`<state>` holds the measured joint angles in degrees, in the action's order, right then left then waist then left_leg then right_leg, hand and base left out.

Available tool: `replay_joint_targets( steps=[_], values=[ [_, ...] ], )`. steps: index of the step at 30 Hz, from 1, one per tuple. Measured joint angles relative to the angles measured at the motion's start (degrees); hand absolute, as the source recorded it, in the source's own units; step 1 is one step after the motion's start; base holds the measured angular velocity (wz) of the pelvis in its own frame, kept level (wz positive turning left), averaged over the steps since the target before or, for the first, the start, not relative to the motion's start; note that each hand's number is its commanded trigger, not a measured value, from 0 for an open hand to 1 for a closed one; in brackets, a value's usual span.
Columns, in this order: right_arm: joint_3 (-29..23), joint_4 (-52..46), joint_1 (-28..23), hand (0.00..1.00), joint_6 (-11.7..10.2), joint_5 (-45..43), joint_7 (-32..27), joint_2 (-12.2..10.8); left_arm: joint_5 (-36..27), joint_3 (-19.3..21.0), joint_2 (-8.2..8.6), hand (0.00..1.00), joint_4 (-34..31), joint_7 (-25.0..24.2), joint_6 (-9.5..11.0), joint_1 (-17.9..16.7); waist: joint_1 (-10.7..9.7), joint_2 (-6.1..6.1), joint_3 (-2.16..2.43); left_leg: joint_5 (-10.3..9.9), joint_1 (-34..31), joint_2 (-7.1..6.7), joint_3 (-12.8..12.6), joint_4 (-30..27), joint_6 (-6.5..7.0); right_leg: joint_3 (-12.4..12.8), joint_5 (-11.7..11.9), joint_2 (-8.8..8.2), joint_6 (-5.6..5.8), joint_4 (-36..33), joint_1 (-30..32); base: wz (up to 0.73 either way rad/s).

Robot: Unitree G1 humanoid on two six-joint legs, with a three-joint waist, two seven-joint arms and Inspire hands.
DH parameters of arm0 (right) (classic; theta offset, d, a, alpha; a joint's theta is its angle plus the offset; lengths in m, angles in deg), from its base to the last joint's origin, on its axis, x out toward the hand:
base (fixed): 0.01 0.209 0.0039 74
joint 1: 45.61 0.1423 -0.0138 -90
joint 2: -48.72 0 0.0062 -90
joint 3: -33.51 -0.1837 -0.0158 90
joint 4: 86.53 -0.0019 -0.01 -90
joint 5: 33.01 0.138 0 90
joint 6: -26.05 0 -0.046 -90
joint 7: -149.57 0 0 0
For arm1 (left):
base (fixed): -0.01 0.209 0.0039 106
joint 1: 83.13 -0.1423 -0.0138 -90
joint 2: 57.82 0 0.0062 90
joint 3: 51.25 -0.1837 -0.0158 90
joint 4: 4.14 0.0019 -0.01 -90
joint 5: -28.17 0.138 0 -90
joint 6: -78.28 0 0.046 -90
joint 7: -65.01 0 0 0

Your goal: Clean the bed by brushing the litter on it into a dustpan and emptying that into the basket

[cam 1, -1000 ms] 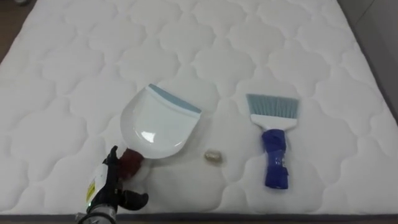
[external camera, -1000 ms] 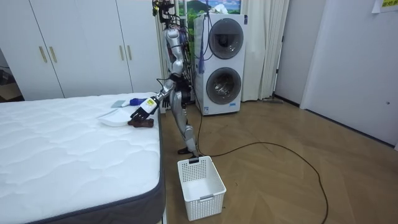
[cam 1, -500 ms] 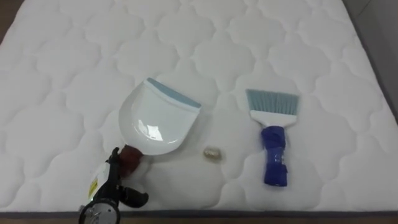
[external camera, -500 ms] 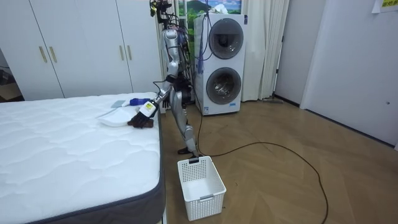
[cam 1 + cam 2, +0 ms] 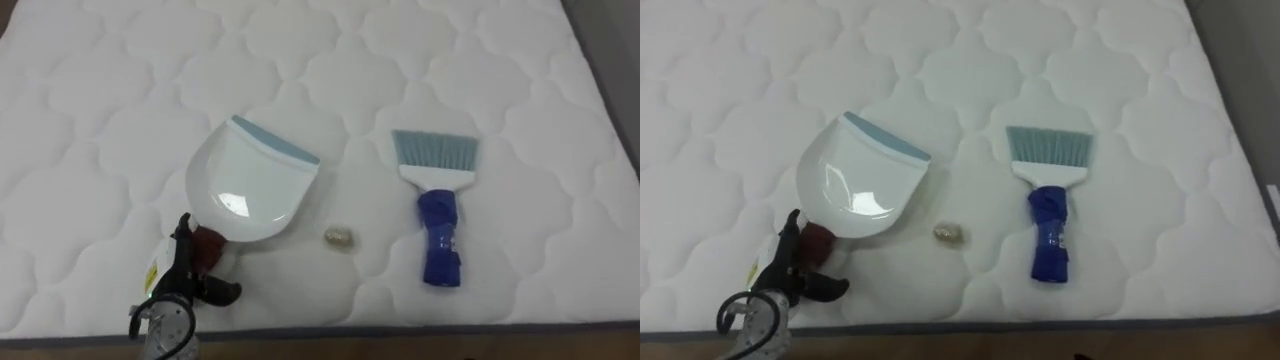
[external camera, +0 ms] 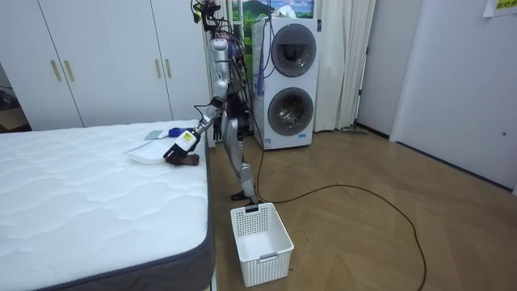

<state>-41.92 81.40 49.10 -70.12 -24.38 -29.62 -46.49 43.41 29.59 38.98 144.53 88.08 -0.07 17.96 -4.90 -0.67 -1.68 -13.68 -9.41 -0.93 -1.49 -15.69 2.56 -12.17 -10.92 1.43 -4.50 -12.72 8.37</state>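
My left robot hand (image 5: 178,280) hovers over the near edge of the bed (image 5: 100,120), low on my left. Its fingers are straight and point away from me, and the thumb is spread out to the right, so the robot hand is apart and clamped on nothing. The dark red handle (image 5: 208,248) of the dustpan (image 5: 250,185) lies in the fork between fingers and thumb, just beside the fingers; I cannot tell whether they touch it.

The dustpan is white with a grey-blue lip and lies flat on the quilted white mattress, its mouth turned away from me and to the right. Just to the right of its rear corner sits a small beige scrap (image 5: 339,237), apart from the pan. Further right lies a hand brush (image 5: 441,238) with a blue handle toward me and pale blue bristles away from me, well apart from the dustpan.

In the room view I stand at the side of the bed, leaning toward it. A white laundry basket (image 6: 261,234) stands on the wooden floor beside the bed, and two stacked washing machines (image 6: 289,77) stand behind me.
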Motion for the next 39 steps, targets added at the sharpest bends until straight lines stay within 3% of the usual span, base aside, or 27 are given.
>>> replay_joint_targets(
  steps=[5, 12, 20, 24, 25, 26, 27, 32, 36, 39],
  values=[
    [0.0, 0.0, 0.1, 0.0, 0.0, 0.0, 0.0, 0.0, 0.0, -0.1, 0.01, 0.0, 0.5, 0.0, 0.0, 0.1, -0.2, 0.0, -0.01, 0.0, 0.0, 0.01, -0.1, 0.0, 0.0, -0.5, 0.0, -0.06, 0.0, 0.0, 0.0, 0.0],
    [0.1, 0.0, 0.3, 0.0, 0.9, -0.1, -0.3, 0.0, 0.1, 0.1, 0.0, 0.0, 7.3, 0.0, -0.1, 2.3, 0.3, -0.01, -0.02, 0.0, -0.1, 0.06, -1.1, 0.1, 0.0, 0.4, 0.0, -0.05, -0.01, -0.1, 0.4, -0.05],
    [0.5, -0.3, 0.6, 0.0, 3.3, 0.0, -1.4, 0.0, 0.6, 0.0, -0.09, 0.0, 9.1, -0.8, -3.5, 4.8, 0.2, -0.02, -0.01, 0.0, -0.9, 0.16, -1.7, -0.2, 0.05, 1.0, 0.0, -0.18, 0.0, -1.7, 2.0, -0.03],
    [1.1, -0.3, 0.9, 0.0, 3.8, 0.1, -1.5, 0.0, 0.7, -0.2, -0.11, 0.0, 10.5, -1.3, -4.1, 5.7, 0.0, -0.03, -0.02, 0.1, -1.1, 0.22, -1.9, -0.2, 0.11, 1.0, 0.0, -0.22, 0.0, -2.4, 2.5, -0.01],
    [1.1, -0.3, 1.0, 0.0, 3.8, 0.3, -1.5, 0.0, 0.7, -0.2, -0.12, 0.4, 10.7, -1.3, -4.2, 5.7, 0.1, -0.03, -0.02, 0.1, -1.3, 0.23, -2.2, -0.3, 0.17, 1.0, 0.0, -0.28, 0.0, -2.7, 2.9, -0.08],
    [1.2, -0.3, 1.0, 0.0, 3.8, 0.4, -1.6, 0.0, 0.6, -0.2, -0.11, 0.63, 10.7, -1.3, -4.2, 5.7, 0.1, -0.04, -0.02, 0.1, -1.3, 0.25, -2.4, -0.4, 0.18, 1.0, 0.0, -0.3, 0.01, -3.0, 3.0, -0.06],
    [1.3, -0.3, 1.0, 0.0, 3.8, 0.7, -1.6, 0.0, 0.6, -0.2, -0.11, 1.0, 10.8, -1.3, -4.3, 5.7, 0.1, -0.05, -0.03, 0.1, -1.4, 0.26, -2.6, -0.6, 0.18, 1.0, 0.0, -0.33, 0.01, -3.1, 3.0, -0.04],
    [2.1, -0.3, 1.0, 0.0, 3.9, 2.4, -2.0, 0.0, 0.6, -0.1, -0.41, 1.0, 10.7, -0.7, -5.2, 6.2, 0.0, -0.13, -0.08, 0.2, -2.2, 0.25, -3.1, -1.2, 0.34, 1.0, 0.0, -0.58, 0.01, -4.1, 4.1, -0.04],
    [2.2, -0.3, 1.5, 0.0, 4.9, 2.7, -2.2, 0.1, 0.6, -0.1, -2.39, 1.0, 10.8, 0.2, -5.7, 7.4, 0.0, -0.2, -0.12, 0.4, -3.5, 0.24, -4.4, -2.0, 0.65, 1.1, 0.0, -0.98, -0.03, -5.2, 5.8, -0.02],
    [2.2, -0.3, 1.7, 0.0, 5.0, 2.4, -2.2, 0.1, 0.6, -0.1, -2.28, 1.0, 11.3, 0.2, -6.6, 8.3, -0.4, -0.38, -0.23, 0.6, -4.0, 0.09, -5.5, -2.0, 1.0, 1.2, -0.1, -1.48, 0.03, -6.0, 6.7, -0.01]
  ],
)
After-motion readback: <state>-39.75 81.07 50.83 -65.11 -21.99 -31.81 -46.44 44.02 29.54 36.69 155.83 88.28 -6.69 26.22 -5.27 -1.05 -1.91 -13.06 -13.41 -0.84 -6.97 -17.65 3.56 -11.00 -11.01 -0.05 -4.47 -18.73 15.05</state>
